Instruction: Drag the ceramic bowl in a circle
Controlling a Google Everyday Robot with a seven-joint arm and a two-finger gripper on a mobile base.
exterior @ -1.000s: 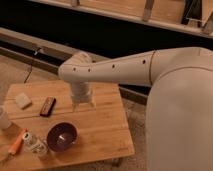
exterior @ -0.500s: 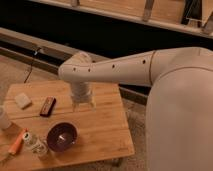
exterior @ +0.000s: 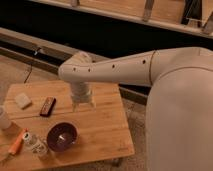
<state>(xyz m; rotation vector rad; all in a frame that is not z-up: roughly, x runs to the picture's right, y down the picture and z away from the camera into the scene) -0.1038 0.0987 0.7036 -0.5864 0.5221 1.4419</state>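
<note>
One bowl, round, glossy and dark purple with a paler shine inside, sits on the wooden desk close to its near edge, and nothing grips it. Just left of the bowl is a clear bottle with a white cap, nearly against the rim, and further left of the bowl lies an orange object that I cannot identify. Behind the bowl and a little to its left lies a small brown block, and further behind and left of the bowl sits a pale block. The tool hangs behind the bowl and slightly to its right, pointing down over the wood, its fingers spread and holding nothing. Whether its tips touch the desk I cannot tell. By my reading the step in hand is the approach: the bowl is not yet engaged, so the dragging has not begun. The next move calls for bringing the tool forward and down to the bowl, probably with one finger inside the rim and one outside, gripping firmly enough that the bowl slides instead of tipping. The circle would best bend to the right of the bowl, since the bottle to its left could be knocked over, and the desk edge just in front of the bowl leaves little room.
</note>
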